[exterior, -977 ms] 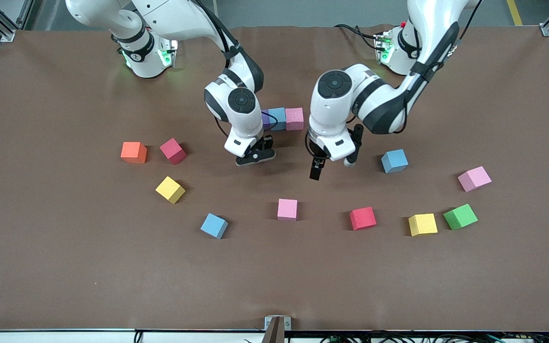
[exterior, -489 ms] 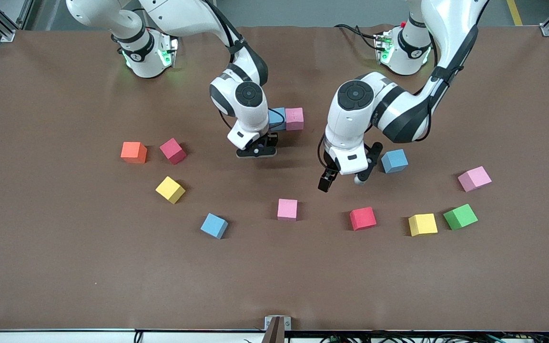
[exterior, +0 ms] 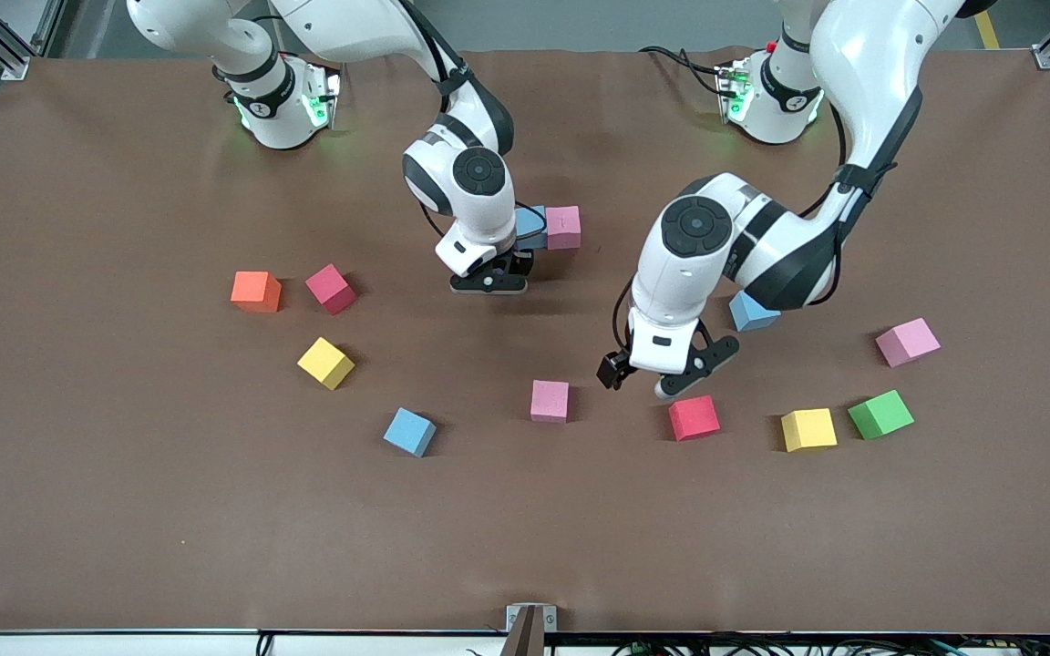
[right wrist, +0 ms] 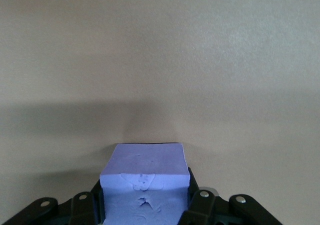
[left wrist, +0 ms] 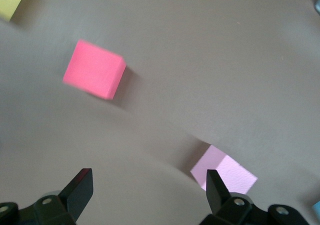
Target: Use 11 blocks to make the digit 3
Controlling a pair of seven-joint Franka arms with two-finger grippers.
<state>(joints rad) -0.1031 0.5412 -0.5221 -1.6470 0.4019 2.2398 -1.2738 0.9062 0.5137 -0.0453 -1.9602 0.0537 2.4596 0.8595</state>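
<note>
My right gripper (exterior: pixel 489 279) is shut on a purple block (right wrist: pixel 145 167), low over the table just nearer the camera than a short row. In that row I see a light blue block (exterior: pixel 531 224), half hidden by the arm, touching a pink block (exterior: pixel 563 227). My left gripper (exterior: pixel 639 381) is open and empty, over bare table between a loose pink block (exterior: pixel 550 401) and a red block (exterior: pixel 694 417). In the left wrist view the gripper (left wrist: pixel 147 180) hangs above the table, with the red block (left wrist: pixel 95 75) and the pink block (left wrist: pixel 225 172) in sight.
Loose toward the right arm's end lie an orange cube (exterior: pixel 256 292), a red block (exterior: pixel 331 288), a yellow block (exterior: pixel 325 363) and a light blue block (exterior: pixel 410 431). Toward the left arm's end lie a yellow block (exterior: pixel 808 429), a green block (exterior: pixel 880 415), a pink block (exterior: pixel 908 342) and a light blue block (exterior: pixel 751 312) partly under the left arm.
My left gripper has swung toward the front camera, from beside the light blue block to just above the red block. My right gripper has edged closer to the row and now hides its purple end.
</note>
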